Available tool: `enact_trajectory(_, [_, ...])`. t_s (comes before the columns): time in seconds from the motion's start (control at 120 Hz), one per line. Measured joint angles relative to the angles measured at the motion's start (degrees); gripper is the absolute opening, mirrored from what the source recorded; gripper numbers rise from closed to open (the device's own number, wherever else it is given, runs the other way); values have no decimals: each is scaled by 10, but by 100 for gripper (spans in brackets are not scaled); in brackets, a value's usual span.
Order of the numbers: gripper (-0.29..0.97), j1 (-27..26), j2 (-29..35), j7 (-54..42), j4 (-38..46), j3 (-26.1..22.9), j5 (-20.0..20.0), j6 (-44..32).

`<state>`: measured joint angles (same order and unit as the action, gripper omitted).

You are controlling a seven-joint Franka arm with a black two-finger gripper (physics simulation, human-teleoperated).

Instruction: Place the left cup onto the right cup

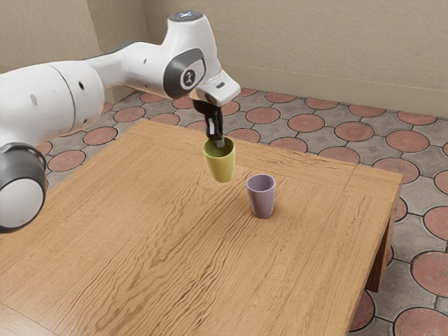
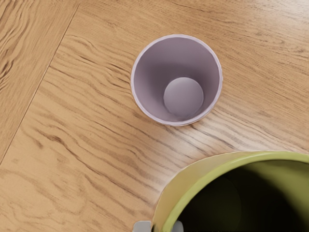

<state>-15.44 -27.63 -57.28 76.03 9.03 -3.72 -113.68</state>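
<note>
Indoors, green cup (image 1: 220, 164) over table (image 1: 175, 245), tiled floor (image 1: 364, 130).

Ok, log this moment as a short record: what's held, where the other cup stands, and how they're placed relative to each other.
held: green cup, in the air, gripped at its rim by the fingers
target: purple cup, upright on the table, empty
relation: green cup higher, toward the exterior view's left of purple cup, not touching
stacked: not yet
</note>
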Motion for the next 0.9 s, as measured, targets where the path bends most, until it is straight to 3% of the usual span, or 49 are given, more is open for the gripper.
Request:
enact_trajectory(0.4, [-11,-13,-4,2,-13,0,-14,-2])
enact_trajectory(0.9, [-11,-16,-56,2,-74,-1,-14,2])
